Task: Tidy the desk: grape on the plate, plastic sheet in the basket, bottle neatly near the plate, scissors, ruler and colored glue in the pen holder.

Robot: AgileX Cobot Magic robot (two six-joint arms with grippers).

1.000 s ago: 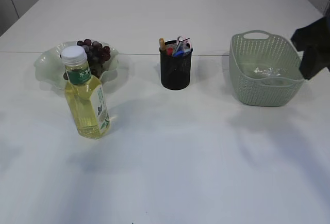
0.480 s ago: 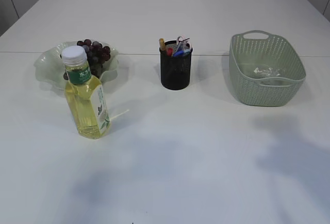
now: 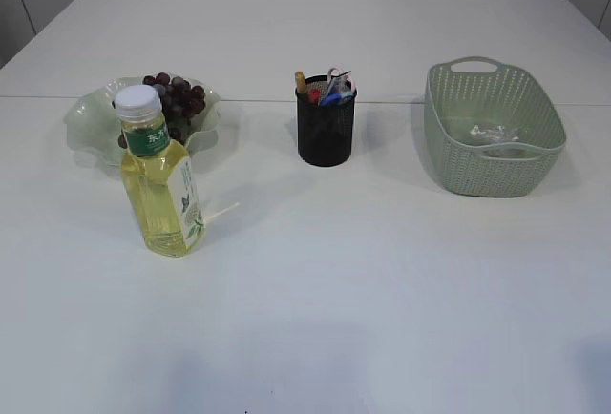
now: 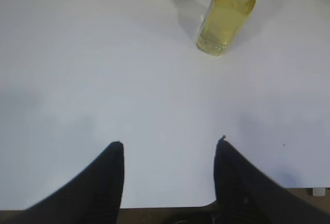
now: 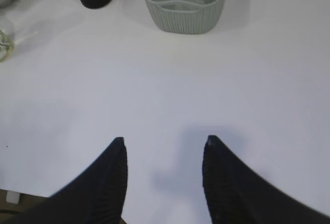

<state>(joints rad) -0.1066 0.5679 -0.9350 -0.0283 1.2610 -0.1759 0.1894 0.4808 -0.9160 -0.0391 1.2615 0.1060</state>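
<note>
My left claw (image 4: 169,144) hangs above bare worktop (image 3: 382,280) near its front edge, jaws spread wide with nothing between them. My right claw (image 5: 164,140) is the same: jaws wide apart, empty, over open white surface close to the front edge. Neither claw shows in the exterior view.

The bottle (image 3: 158,179) stands upright toward the left edge of the worktop, cap on, just in front of the plate (image 3: 88,114) and overlapping it from this angle; I cannot tell whether the 2 touch. In my left wrist view the bottle (image 4: 227,15) sits well ahead of my claw. The grape (image 3: 176,99) lies on the plate, toward its right side.

The holder (image 3: 326,130) stands upright near the middle of the worktop, between plate and basket, well apart from both. Several items poke out of its top: a gold-tipped glue stick (image 3: 301,82), something red beside it, and scissors (image 3: 336,85) with blue and pink showing. I cannot make out the ruler among them.

The basket (image 3: 492,161) sits toward the right edge, with the sheet (image 3: 495,133) lying on its floor. My right wrist view shows the basket (image 5: 180,15) ahead of my claw, the clear wad inside.
</note>
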